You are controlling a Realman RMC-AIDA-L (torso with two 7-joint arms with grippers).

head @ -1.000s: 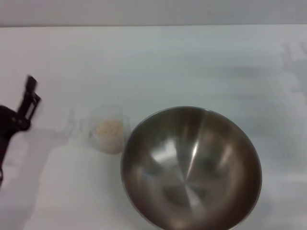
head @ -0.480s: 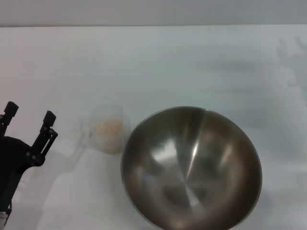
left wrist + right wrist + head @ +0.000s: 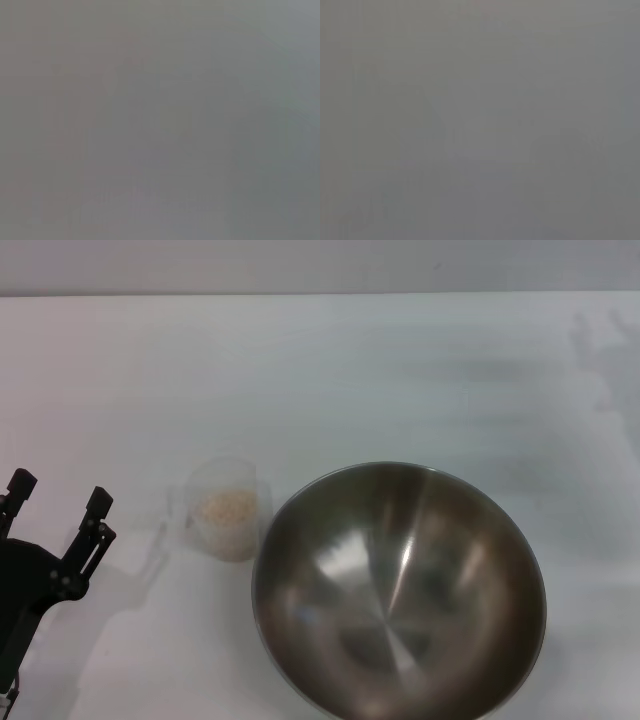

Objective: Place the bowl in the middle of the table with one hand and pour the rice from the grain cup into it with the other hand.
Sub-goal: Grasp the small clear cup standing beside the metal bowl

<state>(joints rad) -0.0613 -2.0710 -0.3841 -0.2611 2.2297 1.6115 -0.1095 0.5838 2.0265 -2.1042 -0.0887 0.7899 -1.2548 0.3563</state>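
The steel bowl (image 3: 398, 590) stands empty on the white table (image 3: 330, 370), at the front, right of the middle. The clear grain cup (image 3: 224, 508) stands upright just left of the bowl, with rice (image 3: 224, 508) in it. My left gripper (image 3: 58, 492) is at the left edge, open and empty, a hand's width left of the cup, not touching it. My right gripper is out of view; only its shadow falls at the far right. Both wrist views show plain grey.
The table's far edge (image 3: 320, 293) runs along the back. A faint arm shadow (image 3: 605, 350) lies on the table at the back right.
My left gripper has swung in from the left edge toward the cup, then dropped slightly. The bowl and cup have not moved.
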